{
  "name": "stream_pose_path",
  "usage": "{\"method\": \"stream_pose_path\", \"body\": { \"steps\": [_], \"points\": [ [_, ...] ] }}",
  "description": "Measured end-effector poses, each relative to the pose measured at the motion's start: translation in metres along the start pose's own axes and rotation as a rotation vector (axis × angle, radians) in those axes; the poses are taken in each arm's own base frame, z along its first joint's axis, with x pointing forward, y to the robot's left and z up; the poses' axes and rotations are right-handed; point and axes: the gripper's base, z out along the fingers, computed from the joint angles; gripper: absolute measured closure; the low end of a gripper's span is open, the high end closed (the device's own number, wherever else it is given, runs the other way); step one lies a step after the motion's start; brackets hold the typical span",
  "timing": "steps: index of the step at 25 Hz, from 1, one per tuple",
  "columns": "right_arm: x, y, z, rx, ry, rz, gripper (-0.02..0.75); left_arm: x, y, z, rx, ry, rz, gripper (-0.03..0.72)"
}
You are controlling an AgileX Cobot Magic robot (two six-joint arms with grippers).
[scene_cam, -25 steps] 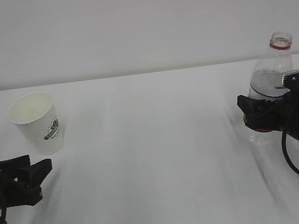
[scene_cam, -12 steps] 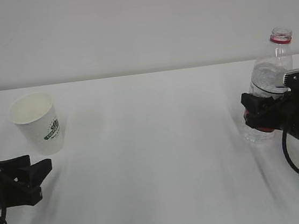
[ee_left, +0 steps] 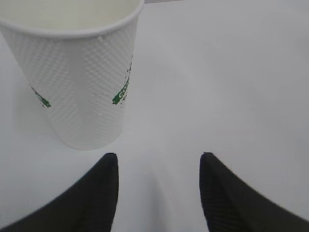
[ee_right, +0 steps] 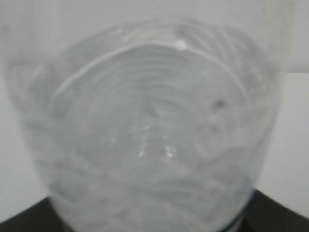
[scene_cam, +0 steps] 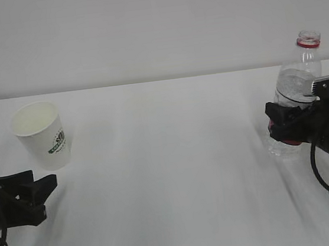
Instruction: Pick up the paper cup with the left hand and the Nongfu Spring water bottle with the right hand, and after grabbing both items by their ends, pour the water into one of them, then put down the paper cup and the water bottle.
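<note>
White table [scene_cam: 170, 176] fills most of what we see, with a pale wall [scene_cam: 154, 29] behind it.

At the right side, the right hand [scene_cam: 285, 128] comes in low and level from the edge. Its jaws are shut around the red label of the bottle [scene_cam: 298, 87]. The bottle stands upright inside the hand, with its neck and red ring sticking up above it. No cap is on top. In the right wrist view the bottle [ee_right: 149, 130] is so close that it fills the picture, and the water [ee_right: 154, 159] inside looks grey and blurry.

At the left side, the left hand [scene_cam: 36, 194] sits low near the table, pointing forward. Its two fingers stand apart with nothing between them. The cup [scene_cam: 40, 135] stands upright on the table just ahead of this hand and a bit to its left, not touching it. In the left wrist view the cup [ee_left: 79, 72] is just past the left fingertip [ee_left: 104, 186].
</note>
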Motion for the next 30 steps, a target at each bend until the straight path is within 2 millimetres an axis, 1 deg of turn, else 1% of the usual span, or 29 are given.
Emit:
{"method": "stream_pose_path", "body": {
  "steps": [6, 12, 18, 30],
  "points": [
    [-0.002, 0.000, -0.001, 0.002, 0.008, -0.002, 0.334, 0.000, 0.000, 0.000, 0.000, 0.000, 0.000, 0.291],
    [-0.012, 0.001, -0.003, 0.002, -0.002, -0.011, 0.335, 0.000, 0.000, 0.000, 0.000, 0.000, 0.000, 0.291],
    [-0.013, 0.002, -0.010, 0.002, 0.001, -0.011, 0.337, 0.000, 0.000, 0.000, 0.000, 0.000, 0.000, 0.291],
    [-0.025, 0.007, -0.042, 0.002, -0.020, -0.016, 0.337, 0.000, 0.000, 0.000, 0.000, 0.000, 0.000, 0.291]
  ]
}}
